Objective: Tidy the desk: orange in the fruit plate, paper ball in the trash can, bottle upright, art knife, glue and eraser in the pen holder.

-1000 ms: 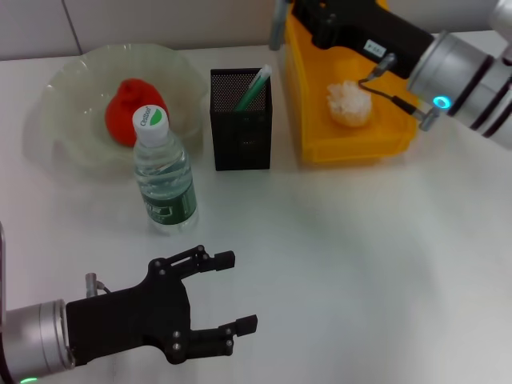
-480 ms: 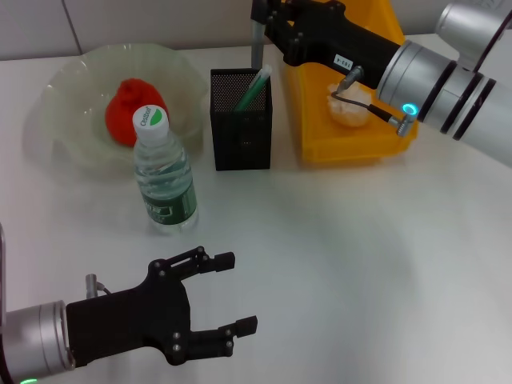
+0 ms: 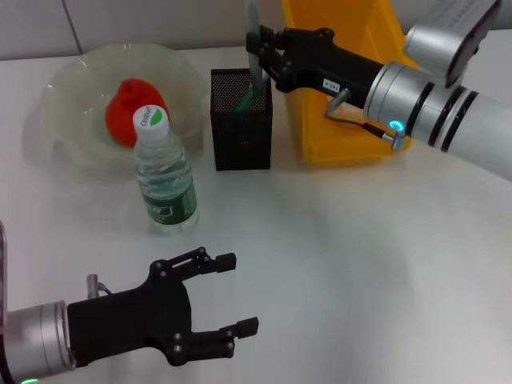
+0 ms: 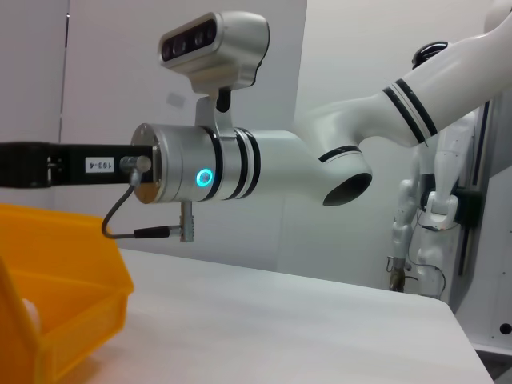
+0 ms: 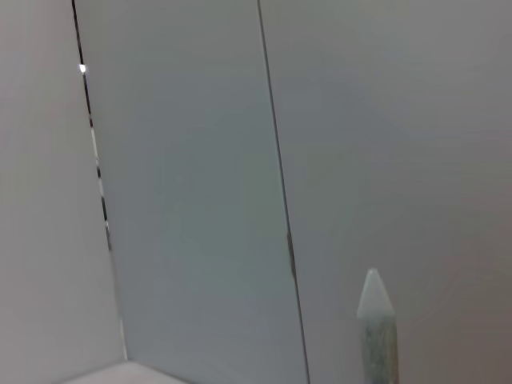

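My right claw [image 3: 258, 44] is above the pen holder [image 3: 241, 120], at the far middle of the desk [image 3: 360, 264]. It is clamped on a long grey-green stick [image 3: 251, 32], standing nearly upright with its lower end at the opening of the holder. I think this is the art knife or the glue, but I cannot say which one. In my right wrist view only its pointed tip shows against the wall. A green pen-like thing [image 3: 254, 90] leans already inside the holder.

My left claw [image 3: 210, 302] hangs low over the near left part of the desk, fingers apart, holding nothing.

For the progress, I judge most of the work as done. The orange [image 3: 128, 108] lies in the fruit plate [image 3: 72, 152] at the far left. The bottle [image 3: 164, 172] stands upright just in front of the plate, cap on top. The trash can [image 3: 328, 136] is to the right of the holder; my right arm covers its inside, so I cannot see the paper ball now. The eraser I do not find anywhere on the desk; perhaps it is already in the holder, the mesh hides it.

What is left, as I see it: to lower this stick into the holder and let it go.
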